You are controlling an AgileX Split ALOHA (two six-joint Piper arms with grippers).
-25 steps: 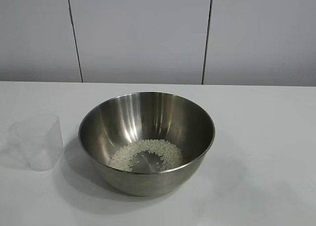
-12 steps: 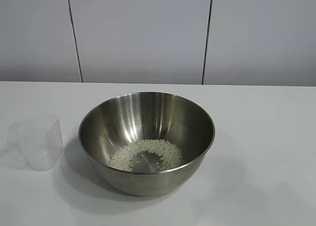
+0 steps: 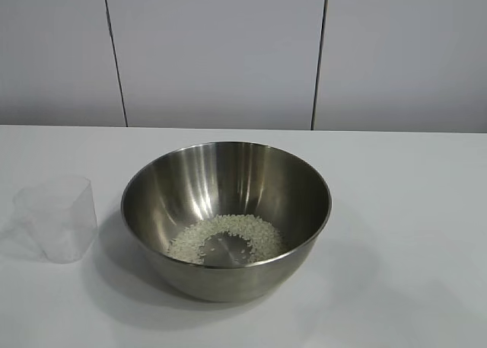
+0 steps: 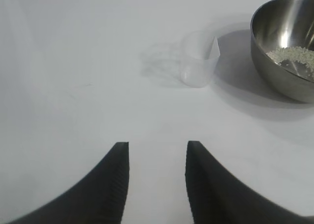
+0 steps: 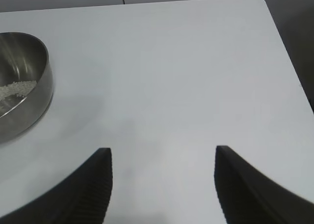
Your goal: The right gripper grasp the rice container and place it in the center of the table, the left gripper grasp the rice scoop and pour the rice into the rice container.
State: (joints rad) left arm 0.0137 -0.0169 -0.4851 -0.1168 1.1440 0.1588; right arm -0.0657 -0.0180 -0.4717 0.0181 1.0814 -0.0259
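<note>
We see the empty translucent plastic measuring cup (image 4: 199, 62) upright at upper centre, well ahead of our open, empty left gripper (image 4: 157, 182); the shiny steel bowl (image 4: 287, 47) sits upper right.

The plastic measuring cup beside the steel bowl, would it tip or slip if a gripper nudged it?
The measuring cup looks empty and thin-walled, so probably very light and prone to sliding. It stands on its narrower end, so it may tip.

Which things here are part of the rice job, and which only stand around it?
Part of the job:
- rice container, on the table
- rice, inside it
- rice scoop, upright beside it
- left gripper, open
- right gripper, open

Only around:
- panelled wall
</note>
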